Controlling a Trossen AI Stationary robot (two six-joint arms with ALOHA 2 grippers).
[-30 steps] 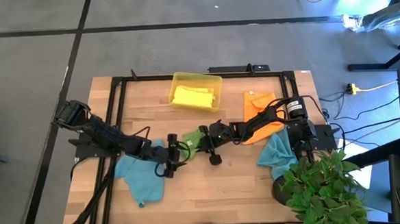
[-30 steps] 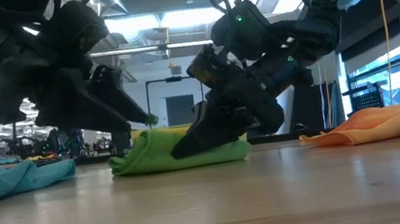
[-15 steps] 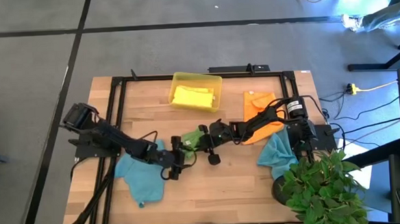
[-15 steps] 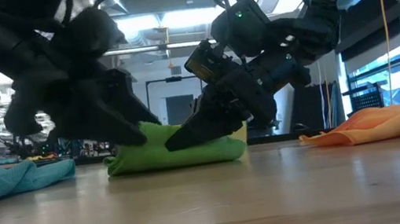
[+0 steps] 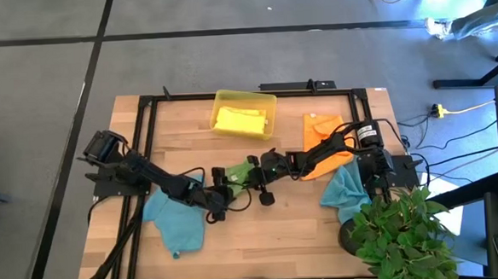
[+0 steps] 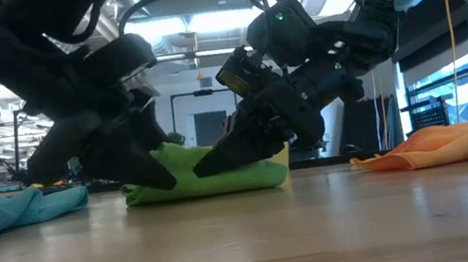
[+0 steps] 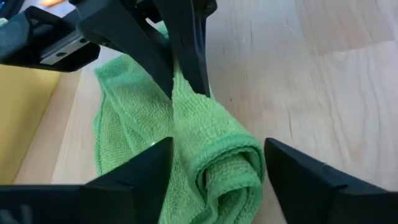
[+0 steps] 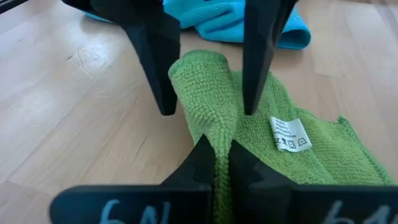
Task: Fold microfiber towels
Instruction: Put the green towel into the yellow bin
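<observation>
Green towel (image 5: 244,170) pinched by right gripper (image 5: 253,175); left gripper (image 5: 224,177) straddles its fold.

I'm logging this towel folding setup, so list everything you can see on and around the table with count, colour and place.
green towel: one, green, table centre, pinched by the right gripper, between the left gripper's open fingers
teal towels: two, teal-blue, one front left, one right edge
orange towel: one, orange, back right
tray: one, yellow, back centre, yellow towel inside
plant: one, green, front right corner
left gripper: one, dark, open around the green towel
right gripper: one, dark, shut on the green towel
</observation>
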